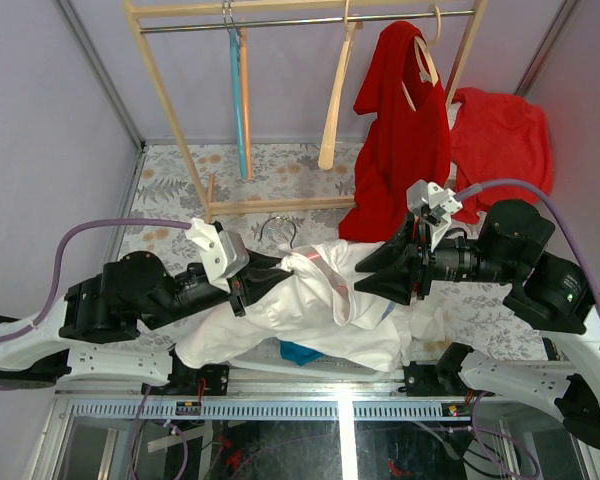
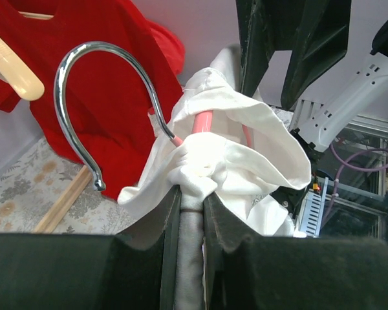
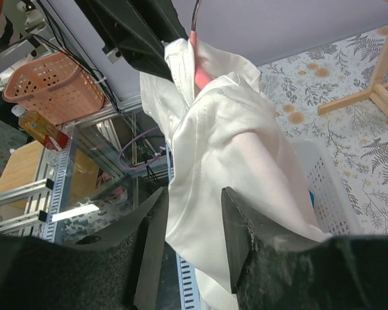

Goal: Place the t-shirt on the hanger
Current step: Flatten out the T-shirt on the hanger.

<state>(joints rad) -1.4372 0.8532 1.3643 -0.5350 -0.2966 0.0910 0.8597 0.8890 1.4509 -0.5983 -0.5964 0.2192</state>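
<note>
The t-shirt (image 1: 300, 315) drapes over the hanger (image 1: 313, 262) above the desk (image 1: 170, 185), hiding all but its hook and neck. We see the left end effector (image 2: 193, 194) clamped on the shirt's bunched cloth, the right end effector (image 3: 194, 197) spread apart.

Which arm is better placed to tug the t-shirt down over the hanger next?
Probably right: the right end effector is open at the t-shirt; the left end effector is shut on the hanger.

White t-shirt (image 1: 310, 312) draped over pink hanger (image 2: 202, 121)
</note>
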